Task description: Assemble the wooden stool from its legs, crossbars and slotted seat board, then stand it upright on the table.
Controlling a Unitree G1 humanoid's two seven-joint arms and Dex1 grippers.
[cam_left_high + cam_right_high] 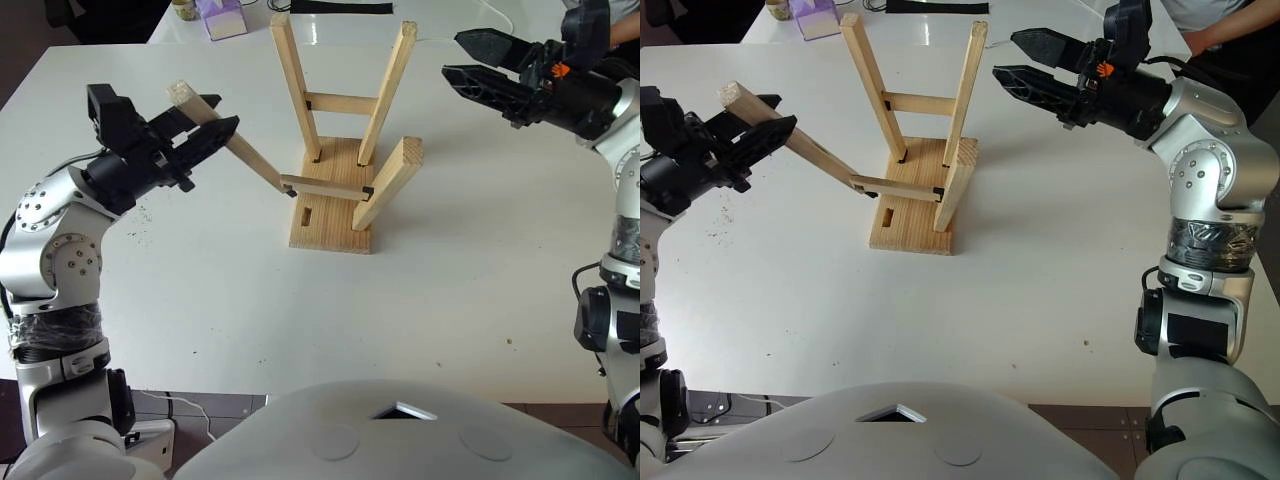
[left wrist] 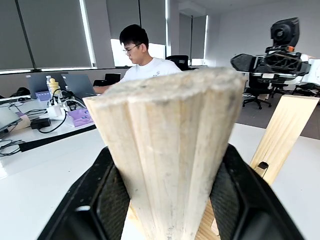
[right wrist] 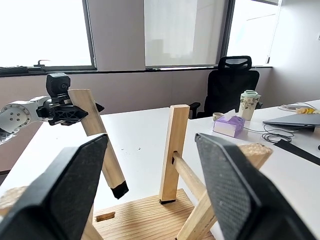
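Desk [image 1: 450,300]: seat board [image 1: 335,225] lies flat mid-desk, well apart from every edge, slots up to take legs.
Two far legs [image 1: 295,85] stand upright in board.
Left tool [image 1: 222,115] pinches top of tilted leg [image 1: 245,155], likely steering it toward open slot.
Right tool [image 1: 452,55] spread, hovering apart to right of far legs.

I'm at a plain white tabletop [image 1: 450,300]. Behind it: wide daylit windows [image 3: 45,30], grey wall [image 3: 150,90] below, a black high-backed office chair [image 3: 238,85], a lilac tissue box [image 3: 228,126] and open grey laptops [image 2: 77,86] on the neighbouring desk [image 1: 440,20].
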